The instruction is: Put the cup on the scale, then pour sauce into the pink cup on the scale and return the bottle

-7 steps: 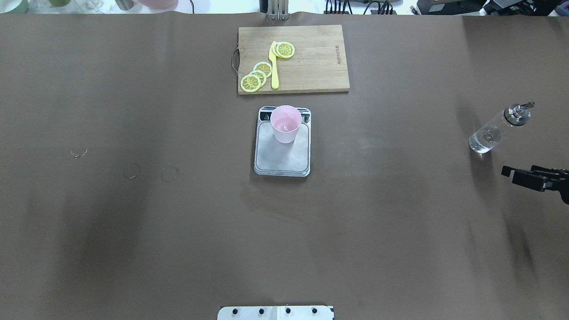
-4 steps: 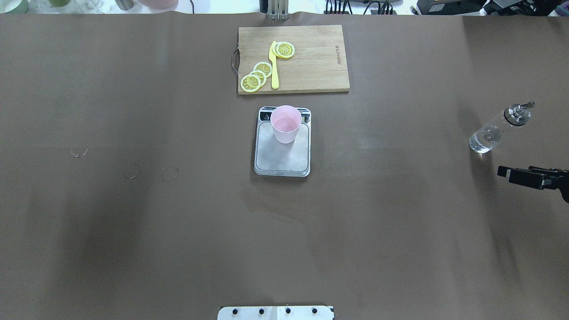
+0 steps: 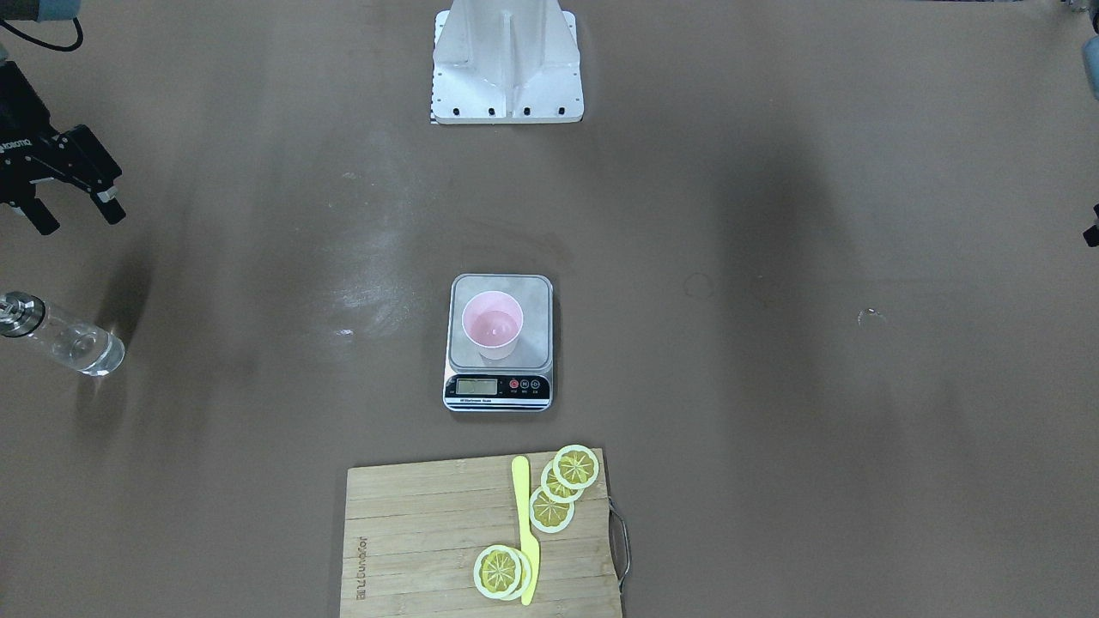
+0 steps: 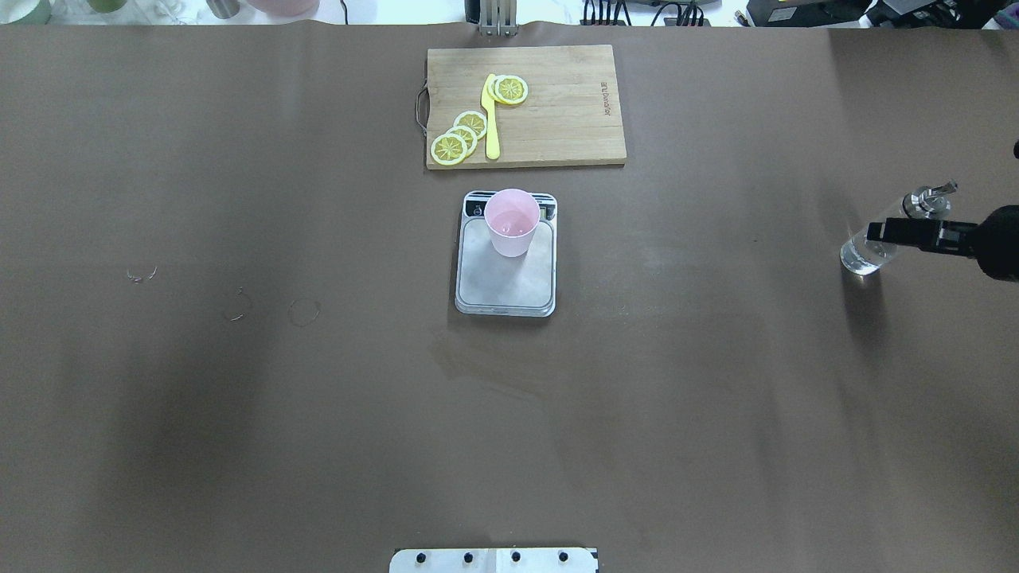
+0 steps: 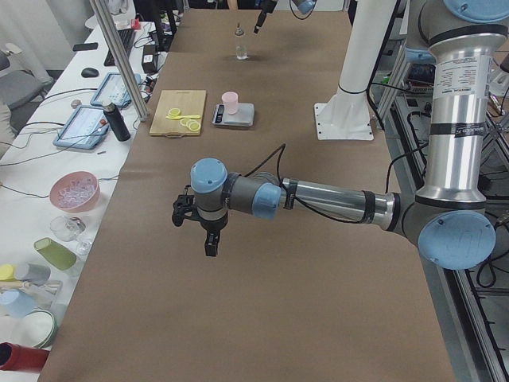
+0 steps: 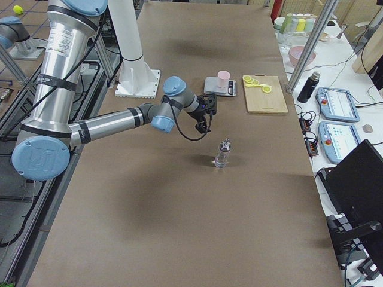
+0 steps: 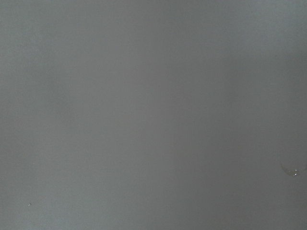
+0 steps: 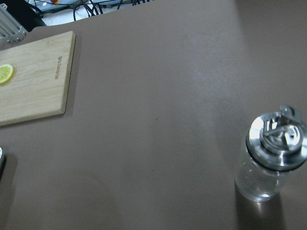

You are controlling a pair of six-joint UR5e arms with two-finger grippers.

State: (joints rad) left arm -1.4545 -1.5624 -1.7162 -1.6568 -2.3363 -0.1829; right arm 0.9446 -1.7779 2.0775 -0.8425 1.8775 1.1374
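Front-facing, right gripper (image 3: 75, 215): at the view's left edge, raised over the table, jaws apart with nothing between them.
Front-facing, bottle (image 3: 64, 336): stands free on the brown table cover (image 3: 773, 429), near the right gripper but apart from it, with clear sauce (image 3: 90, 352) in its lower part.
Front-facing, cup (image 3: 492, 324): upright on the steel platform of the scale (image 3: 532, 296), just behind the display strip.
Front-facing, cutting board (image 3: 412, 532): on the far side of the scale from the robot, bearing lemon slices (image 3: 575, 466) and a yellow knife (image 3: 521, 506).
Overhead, right gripper (image 4: 880, 232): comes in from the right edge and is seen edge-on, so the gap between its jaws does not show here. It overlaps the bottle (image 4: 864, 256) in the picture.
Overhead, cup (image 4: 512, 221): on the scale (image 4: 505, 278) at mid-table, well apart from the bottle.
Exterior left, left gripper (image 5: 195, 231): hangs over bare table cover, well apart from scale and bottle. I cannot tell whether its jaws are apart or together.
Exterior right, right gripper (image 6: 204, 127): fingers point down, above the table on the scale's side of the bottle (image 6: 222, 155), not touching it.
Left wrist, table cover (image 7: 144, 115): fills the view.
Right wrist, bottle (image 8: 261, 179): seen from above at lower right, its silver pour-spout cap (image 8: 280, 136) on. A corner of the cutting board (image 8: 38, 91) lies at upper left.
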